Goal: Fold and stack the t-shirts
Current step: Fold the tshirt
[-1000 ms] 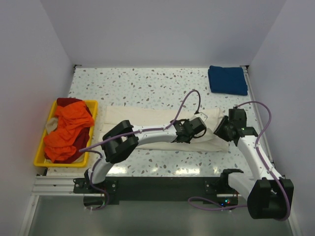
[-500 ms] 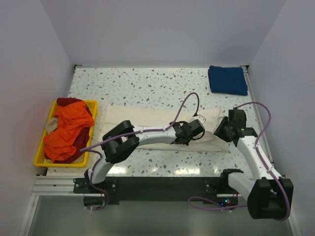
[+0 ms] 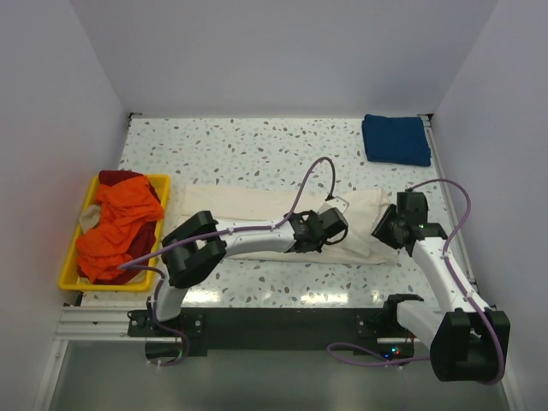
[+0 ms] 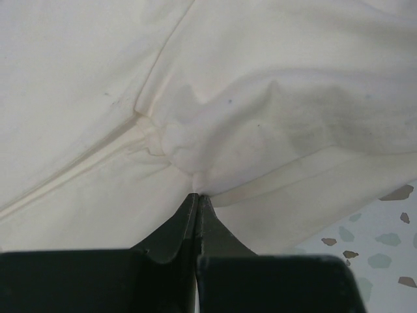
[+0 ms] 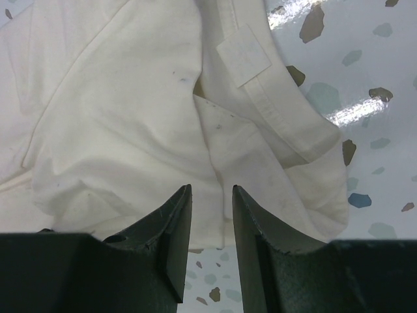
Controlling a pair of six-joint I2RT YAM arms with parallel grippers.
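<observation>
The large cream t-shirt (image 3: 240, 210) lies spread in a long band across the middle of the table. My left gripper (image 3: 331, 226) is shut on a fold of it near its right part; the left wrist view shows the jaws (image 4: 197, 193) closed tight on bunched cream cloth (image 4: 260, 98). My right gripper (image 3: 383, 229) is open and empty, low over the shirt's right end; its jaws (image 5: 212, 189) stand apart above the cream cloth (image 5: 117, 117) and its collar label (image 5: 244, 59). The dark blue t-shirt (image 3: 394, 139) lies folded at the back right corner.
A yellow tray (image 3: 73, 278) at the left edge holds a heap of orange t-shirts (image 3: 120, 227) over a red one (image 3: 116, 177). Walls close the table on the left, back and right. Purple cables loop over both arms.
My left gripper has moved slightly left and closed on the cream cloth. The right gripper has stayed almost in place.
</observation>
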